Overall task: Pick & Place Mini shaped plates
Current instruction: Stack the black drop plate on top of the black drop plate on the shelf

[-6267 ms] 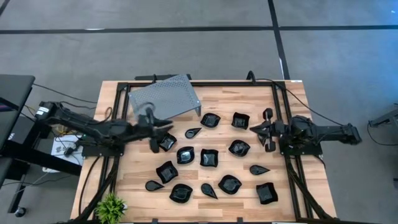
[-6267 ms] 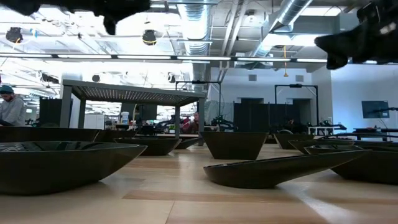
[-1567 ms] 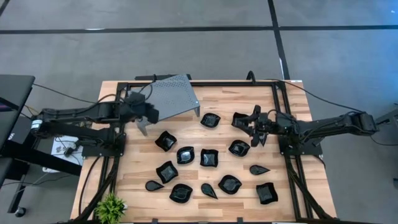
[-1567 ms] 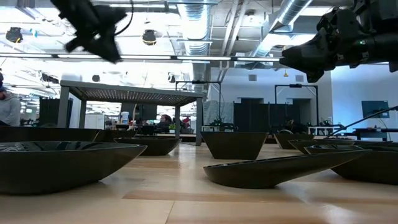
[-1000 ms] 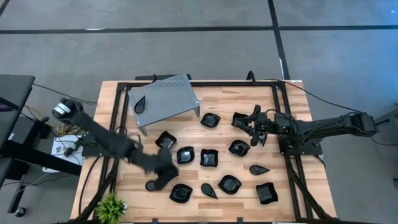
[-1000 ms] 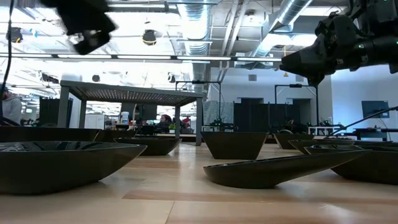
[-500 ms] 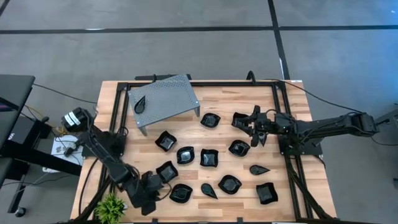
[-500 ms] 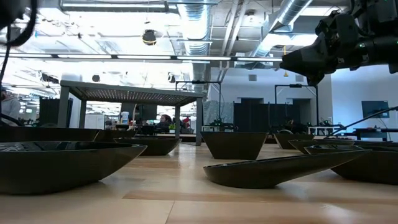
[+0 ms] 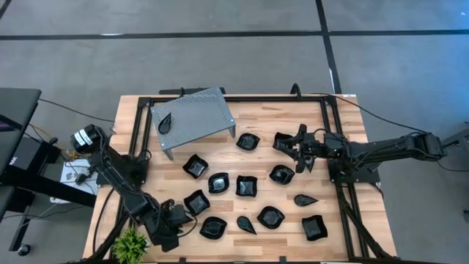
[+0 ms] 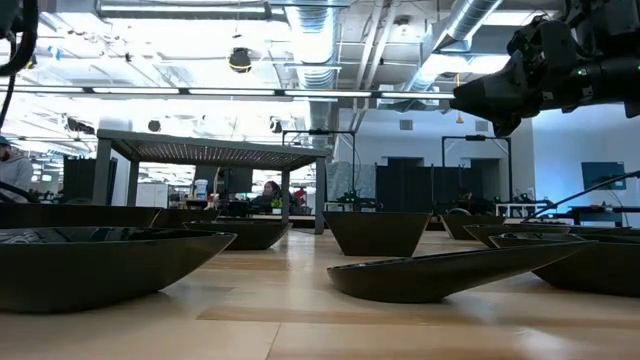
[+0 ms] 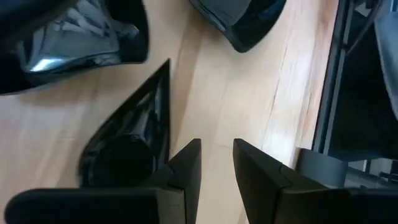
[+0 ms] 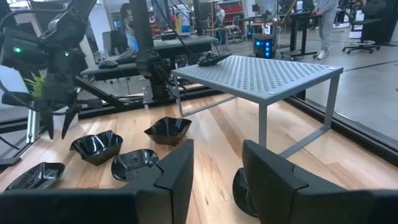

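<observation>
Pale wood tabletop [image 9: 264,125] in a black frame, grey floor around it; the low view looks into a bright workshop with exposed ducts. 1 grey perforated stand [image 9: 194,117] at the far-left corner carries 1 teardrop plate [image 9: 165,122]. 14 more mini shaped plates [image 9: 246,185] lie on the tabletop (squarish, round, teardrop). Left gripper [image 11: 216,162] is low at the near-left edge, fingers slightly parted, empty, just beside a teardrop plate [image 11: 127,146]. Right gripper [image 9: 299,149] hovers above the far-right plates, fingers apart, empty.
</observation>
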